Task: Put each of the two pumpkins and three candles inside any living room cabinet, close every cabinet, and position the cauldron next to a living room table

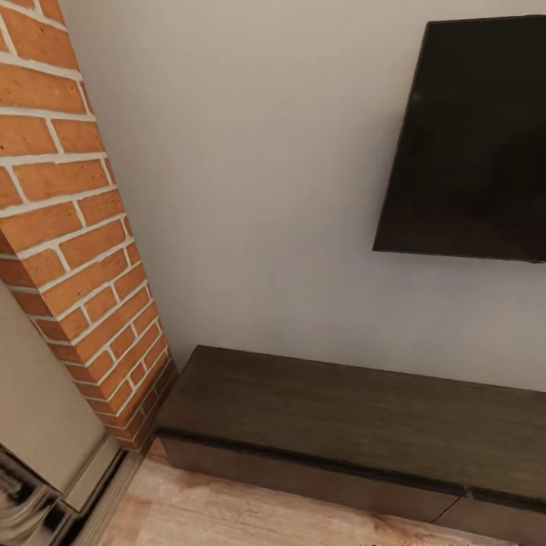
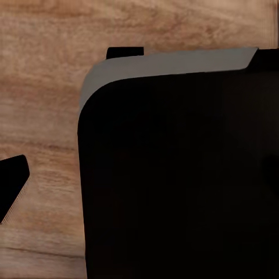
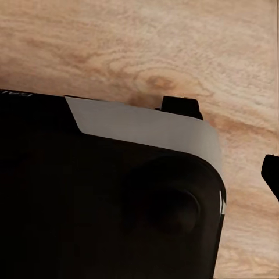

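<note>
The cabinet (image 1: 341, 425) is a long, low dark brown unit against the pale wall, seen from above in the head view. Its flat drawer fronts sit flush along the lower edge. In the left wrist view my left gripper (image 2: 68, 119) hangs over the wooden floor, its dark fingertips (image 2: 125, 52) wide apart with nothing between them. My right gripper (image 3: 226, 141) is likewise open and empty above the floor, with one of its fingertips (image 3: 180, 107) beside my base. The pumpkins, candles, cauldron and table are out of view.
An orange brick column (image 1: 68, 227) rises left of the cabinet, with a beige fireplace edge (image 1: 38, 409) below it. A black wall screen (image 1: 470, 144) hangs above the cabinet. My black base (image 2: 186, 174) (image 3: 104, 197) stands on the wood floor (image 1: 227, 516).
</note>
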`<state>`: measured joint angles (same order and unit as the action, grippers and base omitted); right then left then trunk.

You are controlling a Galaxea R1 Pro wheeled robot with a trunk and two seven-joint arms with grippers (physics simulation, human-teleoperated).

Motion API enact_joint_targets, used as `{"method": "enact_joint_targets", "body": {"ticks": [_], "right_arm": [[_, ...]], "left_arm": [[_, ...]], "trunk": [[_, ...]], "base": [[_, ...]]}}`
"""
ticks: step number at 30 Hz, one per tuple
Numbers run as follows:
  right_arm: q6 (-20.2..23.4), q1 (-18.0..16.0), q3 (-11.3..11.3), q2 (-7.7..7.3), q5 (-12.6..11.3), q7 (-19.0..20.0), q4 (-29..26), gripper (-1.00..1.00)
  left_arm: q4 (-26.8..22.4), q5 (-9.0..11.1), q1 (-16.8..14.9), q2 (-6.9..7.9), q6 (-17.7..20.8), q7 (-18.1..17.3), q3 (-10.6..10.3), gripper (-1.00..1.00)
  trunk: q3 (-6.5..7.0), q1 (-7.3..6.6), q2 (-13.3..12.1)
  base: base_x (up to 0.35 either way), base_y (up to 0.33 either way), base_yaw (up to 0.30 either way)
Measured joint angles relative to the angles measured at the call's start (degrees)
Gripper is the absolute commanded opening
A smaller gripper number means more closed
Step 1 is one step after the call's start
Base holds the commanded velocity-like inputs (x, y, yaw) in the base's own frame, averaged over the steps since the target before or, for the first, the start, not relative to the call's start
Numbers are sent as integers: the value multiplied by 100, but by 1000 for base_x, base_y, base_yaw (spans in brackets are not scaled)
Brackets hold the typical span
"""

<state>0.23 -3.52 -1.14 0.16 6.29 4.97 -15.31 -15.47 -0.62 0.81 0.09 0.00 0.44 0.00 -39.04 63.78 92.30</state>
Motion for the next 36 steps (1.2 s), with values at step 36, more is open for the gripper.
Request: {"method": "enact_joint_targets", "body": {"ticks": [36], "right_arm": [[-6, 0, -9, -18, -5, 0, -6, 100]], "left_arm": [[5, 9, 2, 0, -4, -2, 0, 100]], "trunk": [[107, 0, 0]], "base": [[0, 0, -128]]}}
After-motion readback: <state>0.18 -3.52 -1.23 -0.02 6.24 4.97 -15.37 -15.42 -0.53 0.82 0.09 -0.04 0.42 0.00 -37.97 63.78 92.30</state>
